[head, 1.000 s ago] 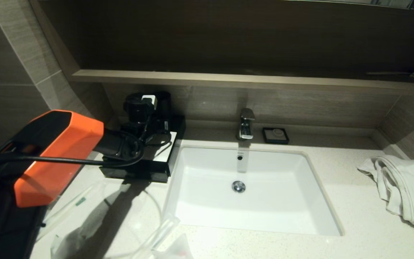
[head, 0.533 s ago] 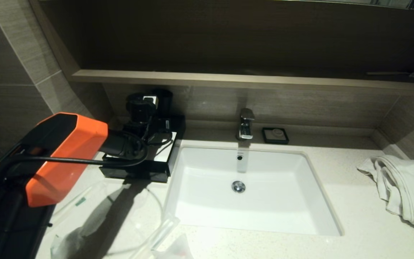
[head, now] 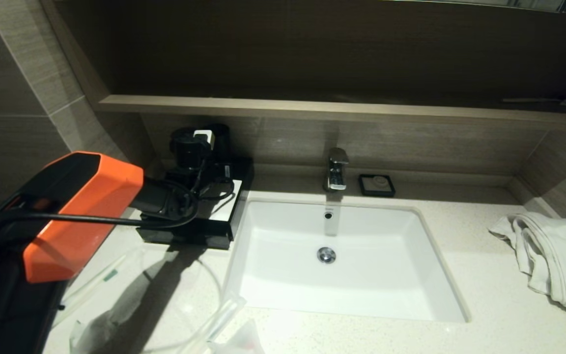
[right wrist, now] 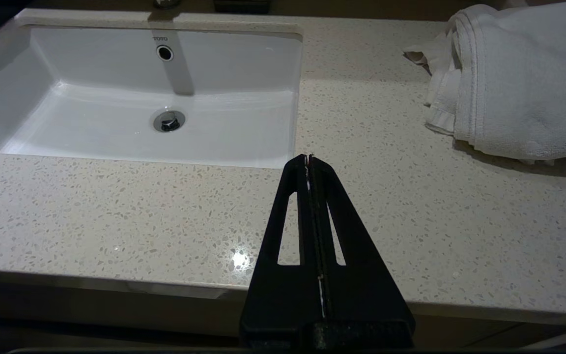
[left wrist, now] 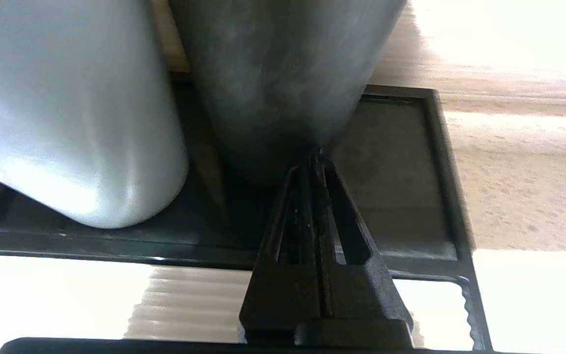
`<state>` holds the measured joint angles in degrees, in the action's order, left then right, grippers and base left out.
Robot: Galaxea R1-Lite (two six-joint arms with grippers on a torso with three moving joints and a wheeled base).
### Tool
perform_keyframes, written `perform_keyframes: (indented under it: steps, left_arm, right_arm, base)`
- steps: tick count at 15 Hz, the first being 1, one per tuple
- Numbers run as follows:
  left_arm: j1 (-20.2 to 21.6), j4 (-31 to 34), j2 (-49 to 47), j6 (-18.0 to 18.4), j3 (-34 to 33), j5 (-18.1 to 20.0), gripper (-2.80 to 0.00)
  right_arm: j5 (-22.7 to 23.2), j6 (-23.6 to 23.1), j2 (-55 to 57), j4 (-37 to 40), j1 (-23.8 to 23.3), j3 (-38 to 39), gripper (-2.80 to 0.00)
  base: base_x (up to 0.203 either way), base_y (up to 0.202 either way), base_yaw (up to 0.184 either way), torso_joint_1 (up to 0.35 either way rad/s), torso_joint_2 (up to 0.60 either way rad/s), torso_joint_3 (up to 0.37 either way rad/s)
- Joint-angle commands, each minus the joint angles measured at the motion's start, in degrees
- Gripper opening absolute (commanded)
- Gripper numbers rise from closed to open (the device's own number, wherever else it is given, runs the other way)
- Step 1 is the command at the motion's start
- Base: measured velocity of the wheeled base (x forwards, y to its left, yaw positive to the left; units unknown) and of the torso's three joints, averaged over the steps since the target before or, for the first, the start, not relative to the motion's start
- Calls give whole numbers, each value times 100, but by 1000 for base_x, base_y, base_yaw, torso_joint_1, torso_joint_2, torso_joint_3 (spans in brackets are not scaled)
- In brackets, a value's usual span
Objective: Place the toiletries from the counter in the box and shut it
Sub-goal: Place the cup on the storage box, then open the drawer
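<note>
Cups (left wrist: 273,73) on black tray (left wrist: 401,172) before pinched-together left gripper (left wrist: 312,157).

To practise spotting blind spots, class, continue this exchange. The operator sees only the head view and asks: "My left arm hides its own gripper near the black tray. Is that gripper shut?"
Observer: Yes. The left gripper is shut, with its tip right at a dark cup on the black tray.
Operator: Is anything beside that cup?
Observer: A pale cup stands next to it on the same tray.
Operator: I cannot see the right gripper at all.
Observer: The right gripper is shut and empty. It is above the counter, near its front edge, between the sink and the towel.
</note>
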<state>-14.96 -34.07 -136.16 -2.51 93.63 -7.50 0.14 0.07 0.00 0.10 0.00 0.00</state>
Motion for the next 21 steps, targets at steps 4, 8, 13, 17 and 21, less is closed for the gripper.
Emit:
perform_keyframes:
  steps: [4,8,13,17,21]
  left_arm:
    - [-95,-185,315,-12,-427,3,-280]
    - [-180,-407,777,-12,-1064,3,-280]
    - [-214,-549,1941,-2,-2395,-12,-280]
    - [-210,-508,3020,32,-3444,-26,-280]
    - [-195,-348,4054,46,-4282,-32,-280]
  right_arm:
    - [3,1,0,-1,0,0,-280]
    - [3,1,0,-1,-9,0,-280]
    - [3,1,0,-1,0,0,-280]
    - [3,1,0,-1,0,0,-280]
    - [3,1,0,-1,0,0,-280]
  base:
    - [0,0,0,0,0,0]
    - [0,0,0,0,0,0]
    - [0,0,0,0,0,0]
    - [0,0,0,0,0,0]
    - [0,0,0,0,0,0]
